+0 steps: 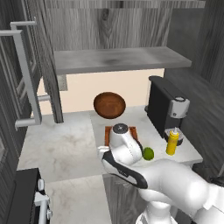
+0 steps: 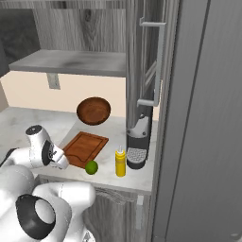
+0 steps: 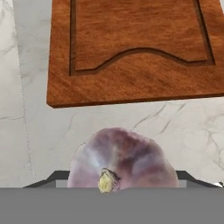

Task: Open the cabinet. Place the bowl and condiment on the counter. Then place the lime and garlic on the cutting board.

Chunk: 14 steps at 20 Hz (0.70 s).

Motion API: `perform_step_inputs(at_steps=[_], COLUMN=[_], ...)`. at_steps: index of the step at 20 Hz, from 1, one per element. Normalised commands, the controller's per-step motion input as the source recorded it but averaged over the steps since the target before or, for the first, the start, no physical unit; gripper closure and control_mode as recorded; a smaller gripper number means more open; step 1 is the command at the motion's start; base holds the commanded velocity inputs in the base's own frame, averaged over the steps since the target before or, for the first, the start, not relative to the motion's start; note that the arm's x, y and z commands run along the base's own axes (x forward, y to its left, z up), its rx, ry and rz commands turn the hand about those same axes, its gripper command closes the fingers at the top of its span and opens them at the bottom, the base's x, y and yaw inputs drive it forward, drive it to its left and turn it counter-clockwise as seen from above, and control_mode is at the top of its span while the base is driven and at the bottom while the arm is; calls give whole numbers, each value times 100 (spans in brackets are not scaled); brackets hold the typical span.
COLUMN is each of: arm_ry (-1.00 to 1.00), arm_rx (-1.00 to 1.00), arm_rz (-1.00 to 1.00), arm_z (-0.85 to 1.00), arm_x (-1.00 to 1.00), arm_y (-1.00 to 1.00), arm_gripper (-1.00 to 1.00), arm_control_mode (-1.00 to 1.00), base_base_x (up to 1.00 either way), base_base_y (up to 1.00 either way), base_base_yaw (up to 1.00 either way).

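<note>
Pinkish-white garlic (image 3: 122, 162) sits low in the hand view, its stem end facing the camera, its lower part cut off; the claw's tips show on both sides of it. Just beyond, the cutting board (image 3: 131, 52) lies flat on the marbled desk (image 3: 26, 131), notched edge towards the garlic, far end cropped.

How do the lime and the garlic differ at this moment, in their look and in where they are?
The lime is smooth and bright green; the garlic is pale, purplish and lumpy. The lime lies free on the counter beside the yellow condiment; the garlic sits close before the hand camera, between the finger tips. Both are small and rounded, and neither is on the cutting board.
</note>
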Motion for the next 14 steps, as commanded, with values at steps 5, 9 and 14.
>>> perform_step_inputs(at_steps=[5,9,14], arm_ry=[-1,-1,-8], arm_rx=[5,7,3], arm_rz=[-1,0,0], arm_z=[31,22,15], arm_x=[-22,0,0], arm_y=[-30,-41,-21], arm_gripper=[100,100,100], arm_control_mode=[-100,-100,-100], base_base_x=[0,0,0], base_base_y=[0,0,0], base_base_yaw=[0,0,0])
